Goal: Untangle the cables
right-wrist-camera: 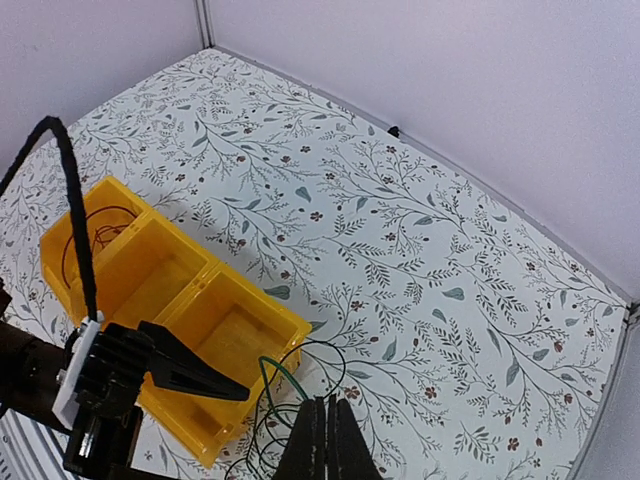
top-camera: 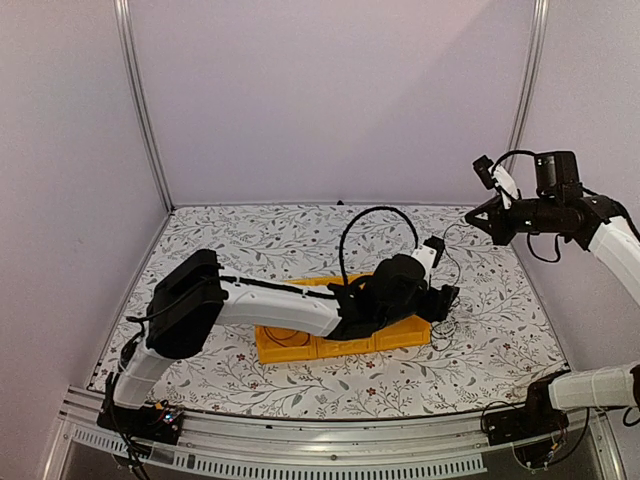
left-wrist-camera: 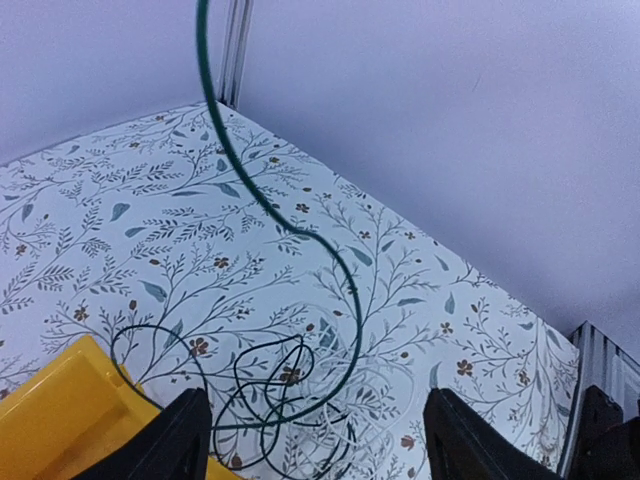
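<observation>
Your table (top-camera: pixel 300 230) carries work near its middle. Your left arm (top-camera: pixel 270 300) reaches low across the yellow bin (top-camera: pixel 300 345), apparently to stand ready at the knot. Your right arm (top-camera: pixel 560 215) is raised high at the far right, evidently to draw one strand up and out.

The cables (left-wrist-camera: pixel 270 400) lie tangled on the cloth just right of the bin. A red loop (right-wrist-camera: pixel 95 235) sits in the bin's leftmost compartment. The green cable (left-wrist-camera: pixel 335 265) rises in a curve from the tangle.

The right gripper (right-wrist-camera: pixel 322 440) is clenched on that strand. The left gripper (left-wrist-camera: pixel 318 420) stands spread above the tangle, grasping nothing.
</observation>
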Controlling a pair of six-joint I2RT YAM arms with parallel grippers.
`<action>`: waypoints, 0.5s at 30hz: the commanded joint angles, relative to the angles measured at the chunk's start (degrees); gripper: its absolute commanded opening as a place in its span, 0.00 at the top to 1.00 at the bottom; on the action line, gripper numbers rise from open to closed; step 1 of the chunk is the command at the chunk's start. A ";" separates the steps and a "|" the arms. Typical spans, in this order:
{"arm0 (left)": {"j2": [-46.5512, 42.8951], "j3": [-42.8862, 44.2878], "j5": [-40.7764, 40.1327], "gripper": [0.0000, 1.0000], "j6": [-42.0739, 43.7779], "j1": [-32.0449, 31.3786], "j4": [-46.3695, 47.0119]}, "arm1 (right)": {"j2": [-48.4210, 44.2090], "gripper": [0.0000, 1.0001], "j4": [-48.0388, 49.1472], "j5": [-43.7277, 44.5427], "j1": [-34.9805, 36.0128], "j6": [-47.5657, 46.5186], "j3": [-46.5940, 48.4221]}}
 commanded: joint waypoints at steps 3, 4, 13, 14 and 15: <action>6.69 9.18 -1.98 0.26 -0.42 -1.71 6.02 | -6.32 1.00 -11.69 -8.42 -0.08 -3.46 8.18; 7.50 10.05 -2.19 0.26 -0.34 -1.71 6.45 | -6.77 1.00 -13.27 -9.24 -0.08 -4.02 9.98; 13.99 17.52 1.57 0.40 1.74 -1.69 8.64 | -7.59 1.00 -21.55 -19.55 -0.08 -10.41 28.86; 14.27 17.80 1.93 0.41 1.71 -1.63 9.01 | -7.03 1.00 -22.32 -20.35 -0.13 -10.52 32.42; 14.49 17.91 2.22 0.43 1.75 -1.62 9.36 | -6.29 1.00 -22.91 -20.86 -0.10 -10.47 36.21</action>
